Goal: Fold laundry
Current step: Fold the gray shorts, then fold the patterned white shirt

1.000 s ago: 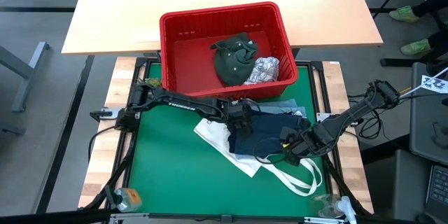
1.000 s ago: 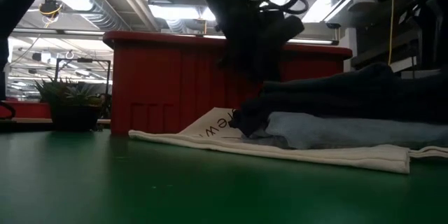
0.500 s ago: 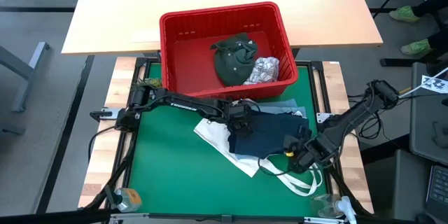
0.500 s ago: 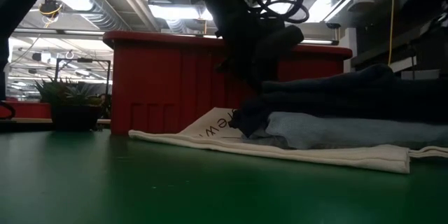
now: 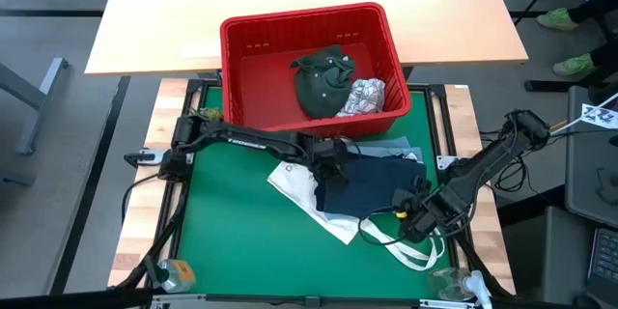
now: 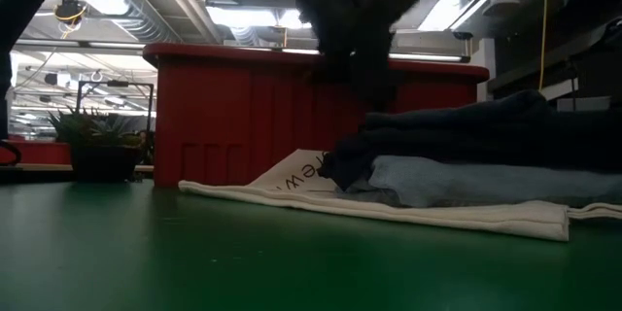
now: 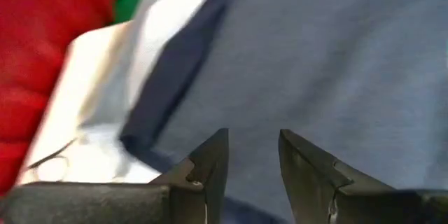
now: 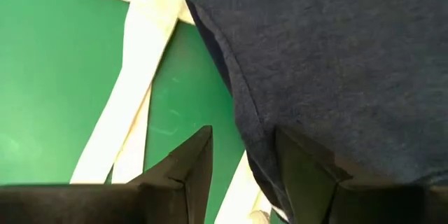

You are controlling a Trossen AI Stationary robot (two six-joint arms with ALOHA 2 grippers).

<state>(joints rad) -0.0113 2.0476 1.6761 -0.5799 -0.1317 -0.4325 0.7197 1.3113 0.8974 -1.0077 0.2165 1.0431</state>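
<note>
A navy garment [image 5: 367, 188] lies on light blue denim [image 5: 335, 215], and both lie on a white tote bag [image 5: 294, 183] on the green mat. My left gripper [image 5: 331, 164] hangs open just above the navy garment's far left corner [image 7: 294, 63], with nothing between its fingers. My right gripper [image 5: 410, 217] stands open at the garment's near right edge. In the right wrist view [image 8: 243, 140] that hem [image 8: 238, 105] runs into the gap between its fingers; I cannot tell whether they touch it. An olive garment [image 5: 319, 82] and a white printed one [image 5: 365, 97] lie in the red basket [image 5: 232, 68].
The red basket stands at the mat's far edge, right behind the pile [image 6: 486, 126]. The tote's long handles [image 5: 415, 251] trail toward the near right corner. Bare green mat [image 5: 232, 222] lies to the left and near side. A wooden table sits beyond the basket.
My right gripper has moved toward the table's near edge along the navy garment's right side and sunk a little. My left gripper has risen slightly off the garment's far left corner and tipped. The pile has kept its shape.
</note>
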